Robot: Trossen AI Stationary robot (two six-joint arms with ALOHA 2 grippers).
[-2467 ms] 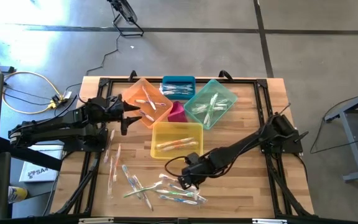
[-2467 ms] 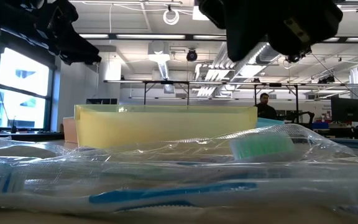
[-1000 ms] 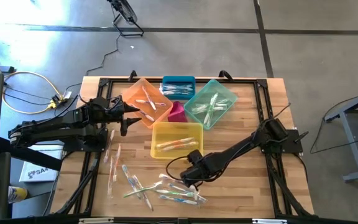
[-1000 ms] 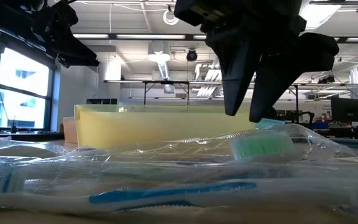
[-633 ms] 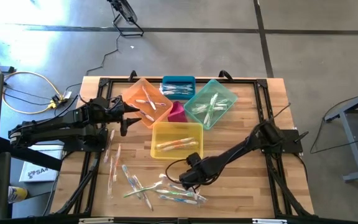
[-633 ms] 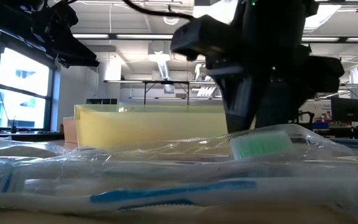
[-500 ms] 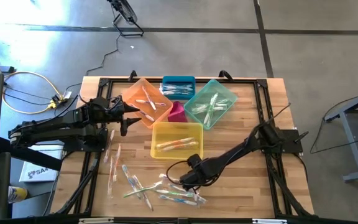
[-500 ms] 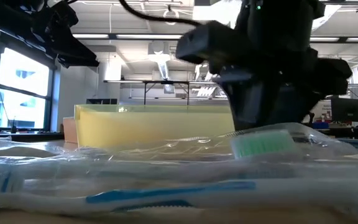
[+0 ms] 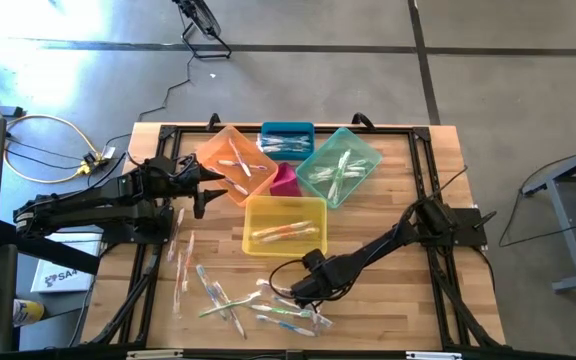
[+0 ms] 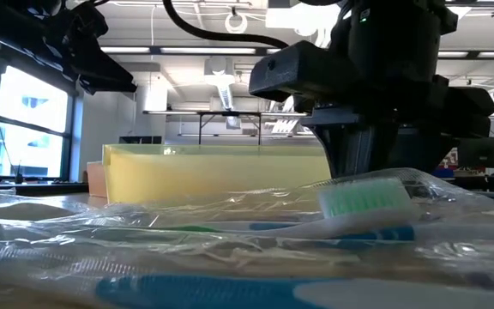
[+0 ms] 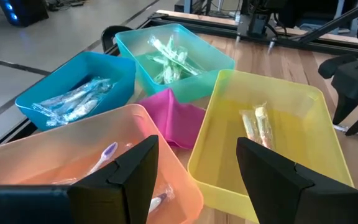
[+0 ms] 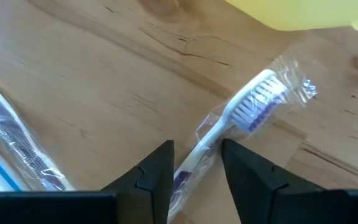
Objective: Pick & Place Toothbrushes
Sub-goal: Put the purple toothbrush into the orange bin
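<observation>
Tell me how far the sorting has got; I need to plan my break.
Done: brushes lie in the yellow bin, orange bin, teal bin and blue bin. In hand: right gripper straddles a purple brush. Left: the loose pile. Left gripper waits open.

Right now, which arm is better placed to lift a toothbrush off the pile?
The right. The right gripper is down at the pile, its fingers straddling a wrapped toothbrush on the table. The left gripper hangs open by the orange bin, away from the pile.
</observation>
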